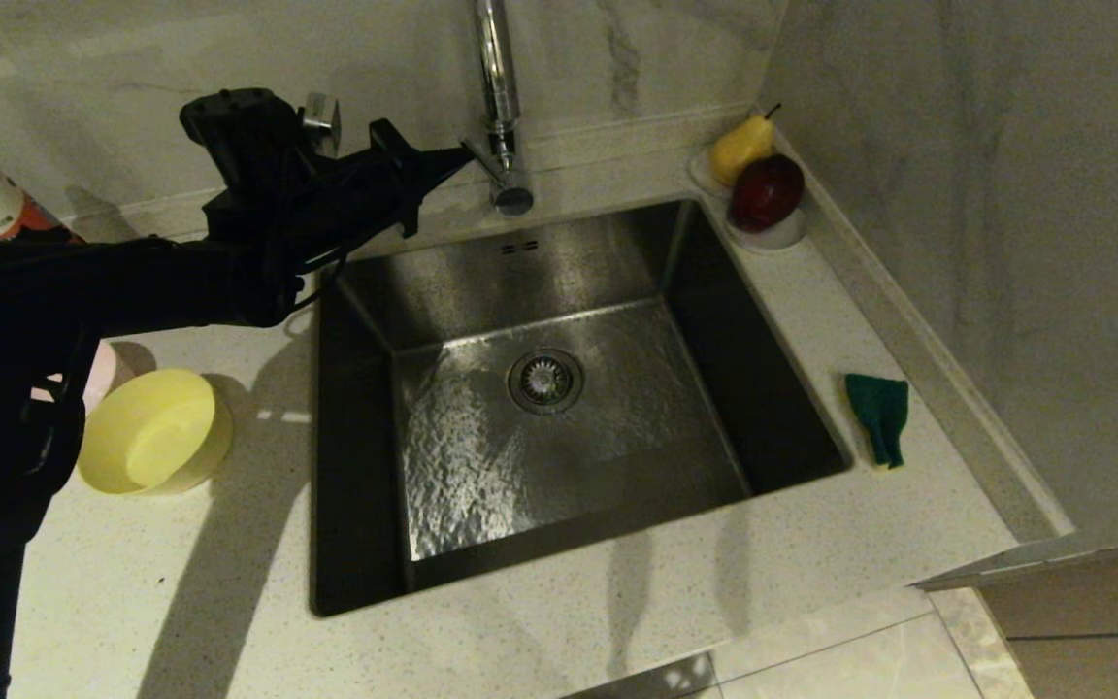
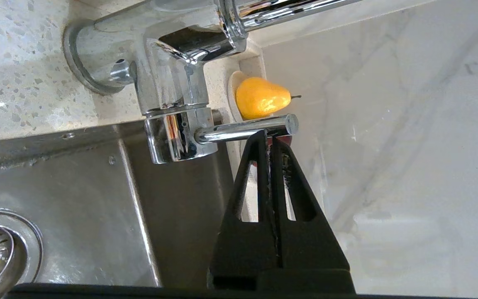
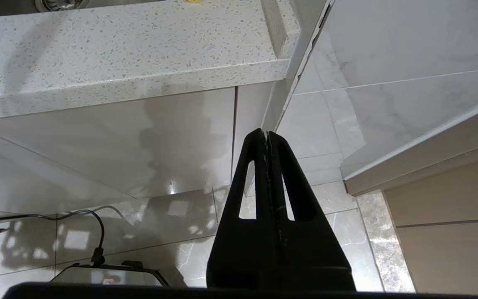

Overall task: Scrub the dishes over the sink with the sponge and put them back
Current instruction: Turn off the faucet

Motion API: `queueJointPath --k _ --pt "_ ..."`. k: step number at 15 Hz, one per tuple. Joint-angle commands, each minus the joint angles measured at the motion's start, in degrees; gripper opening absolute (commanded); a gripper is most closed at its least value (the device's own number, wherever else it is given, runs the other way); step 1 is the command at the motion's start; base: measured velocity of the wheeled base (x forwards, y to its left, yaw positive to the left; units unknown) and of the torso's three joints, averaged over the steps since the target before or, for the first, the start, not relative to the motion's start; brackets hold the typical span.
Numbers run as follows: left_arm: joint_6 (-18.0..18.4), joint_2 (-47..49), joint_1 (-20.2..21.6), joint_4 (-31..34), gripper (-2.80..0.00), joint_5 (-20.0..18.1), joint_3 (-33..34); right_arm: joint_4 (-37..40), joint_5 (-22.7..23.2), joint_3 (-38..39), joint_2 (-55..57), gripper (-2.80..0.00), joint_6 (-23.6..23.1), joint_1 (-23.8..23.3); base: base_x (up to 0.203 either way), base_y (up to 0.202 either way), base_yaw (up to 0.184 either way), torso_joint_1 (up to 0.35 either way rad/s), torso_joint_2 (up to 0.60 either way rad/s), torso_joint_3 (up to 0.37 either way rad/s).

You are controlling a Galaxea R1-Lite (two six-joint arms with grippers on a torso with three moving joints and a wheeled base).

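The left gripper (image 2: 269, 139) reaches across the back left corner of the sink (image 1: 772, 408) with its fingers pressed together, holding nothing. In the left wrist view its closed tip sits right against the outer end of the faucet's lever handle (image 2: 245, 129) — a nudging pose rather than a grasp, which fits shutting off the water after the scrubbing. Whether the tip truly presses the lever or only meets it I cannot tell. The basin floor around the drain strainer (image 1: 545, 380) looks rippled and glossy, as if wet, but no stream shows under the faucet (image 1: 499, 97).

The task's things lie apart from the sink. The yellow bowl (image 1: 153, 432) sits tilted on the tabletop (image 1: 569, 621) to the left of the basin, with a pale pink bowl (image 1: 105, 374) just behind it, mostly hidden by the left arm; no blue bowl shows in any view. The sponge (image 1: 877, 417), green face up, lies on the tabletop just right of the basin, within the right arm's side. At the back right corner a yellow pear (image 1: 739, 148) and a dark red fruit (image 1: 765, 191) rest on small white dishes — not part of the washing.

The right gripper (image 3: 267, 137) hangs parked below the tabletop edge, pointing towards the tiled floor, its fingers shut together and empty.
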Motion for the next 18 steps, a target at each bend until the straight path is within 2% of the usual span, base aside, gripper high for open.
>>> queueJointPath --k 1,5,7,12,18 --pt "-0.3 -1.9 0.0 -0.4 -2.8 0.7 2.3 0.0 0.0 0.0 0.1 -2.8 0.0 0.0 0.0 0.0 0.0 0.0 0.0 0.0" --pt "-0.3 -12.1 0.0 -5.8 -2.8 0.8 16.7 0.0 0.0 0.0 0.1 -2.8 0.0 0.0 0.0 0.0 0.0 0.0 0.0 0.0" --pt "-0.3 -16.5 -0.1 -7.9 -2.8 0.1 21.0 0.0 0.0 0.0 0.1 -2.8 0.0 0.0 0.0 0.0 0.0 0.0 0.0 0.0" --pt "-0.4 -14.6 -3.6 -8.1 -2.8 -0.1 20.3 0.0 0.0 0.0 0.1 -2.8 0.0 0.0 0.0 0.0 0.0 0.0 0.0 0.0" --pt "-0.3 -6.3 -6.0 -7.1 -2.8 0.8 14.4 0.0 0.0 0.0 0.1 -2.8 0.0 0.0 0.0 0.0 0.0 0.0 0.0 0.0"
